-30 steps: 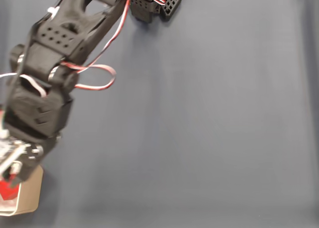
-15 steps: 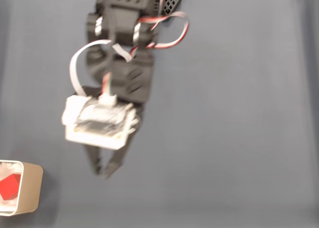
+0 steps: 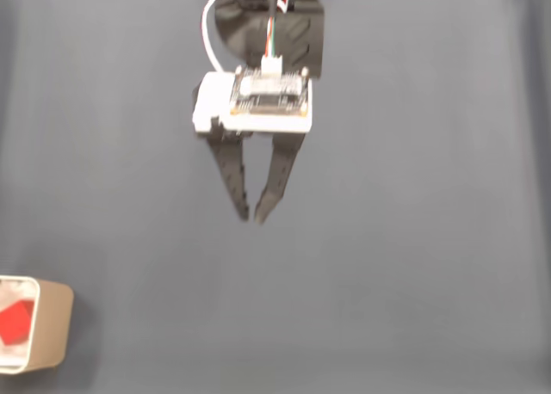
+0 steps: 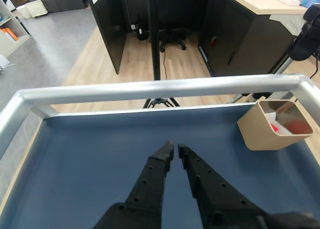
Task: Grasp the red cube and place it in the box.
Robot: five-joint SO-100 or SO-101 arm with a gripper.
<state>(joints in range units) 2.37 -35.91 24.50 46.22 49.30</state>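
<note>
I am seeing the gripper [image 3: 251,216] hanging over bare mat near the top centre of the fixed view, its two black fingers [image 3: 231,175] angling down to tips that nearly meet, nothing between them. The wrist view puts the same gripper [image 4: 174,150] low in frame, tips a hair apart — closed and empty as far as I can judge.

Above the fingers, the fixed view is showing a white mount carrying a small circuit board [image 3: 270,95] with a white cable [image 3: 209,15] looping off it; any markings on the board are too small for me to read. I am finding no legible writing in either view.

The red cube [image 3: 15,323] is sitting inside the box [image 3: 50,335] at the bottom-left corner of the fixed view, well apart from the gripper. In the wrist view the box [image 4: 258,129] is at the right, close to the metal rail [image 4: 150,91] edging the dark blue mat [image 4: 90,159], with the red cube [image 4: 295,125] inside. That view is also giving me the room beyond — wooden floor [image 4: 100,59], dark cabinets [image 4: 235,34], a stand's pole [image 4: 152,29].

Against half a second ago, the arm is now drawn back up toward the top edge and swung to the right, away from the box; the cube is lying in the box as before.
</note>
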